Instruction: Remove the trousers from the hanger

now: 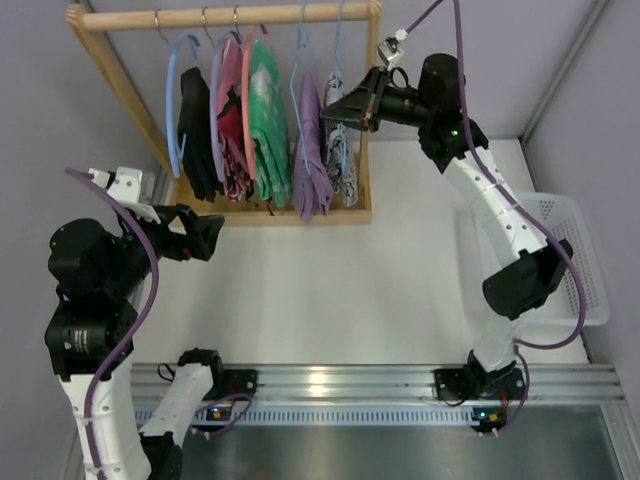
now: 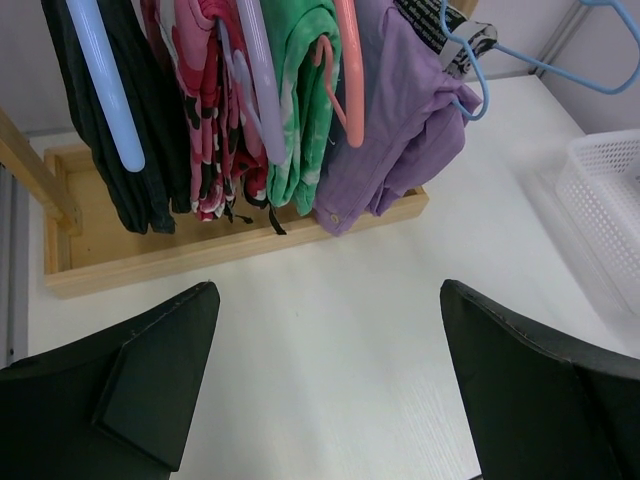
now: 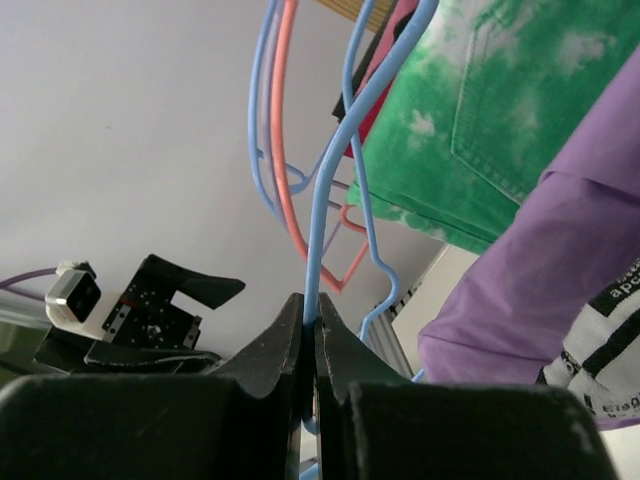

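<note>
Where the wooden rail (image 1: 230,15) ends on the right, the thin light-blue wire hanger (image 1: 339,45) hangs by its hook. The narrow white trousers with black scribble print (image 1: 342,155) are draped on it, their long axis pointing straight down, just beside the plain purple garment (image 1: 311,150). The right gripper (image 3: 312,312) is pinched tight on the hanger's wire. The left gripper (image 1: 207,238) hovers well apart over the white table (image 1: 330,290), spread wide, holding nothing.
</note>
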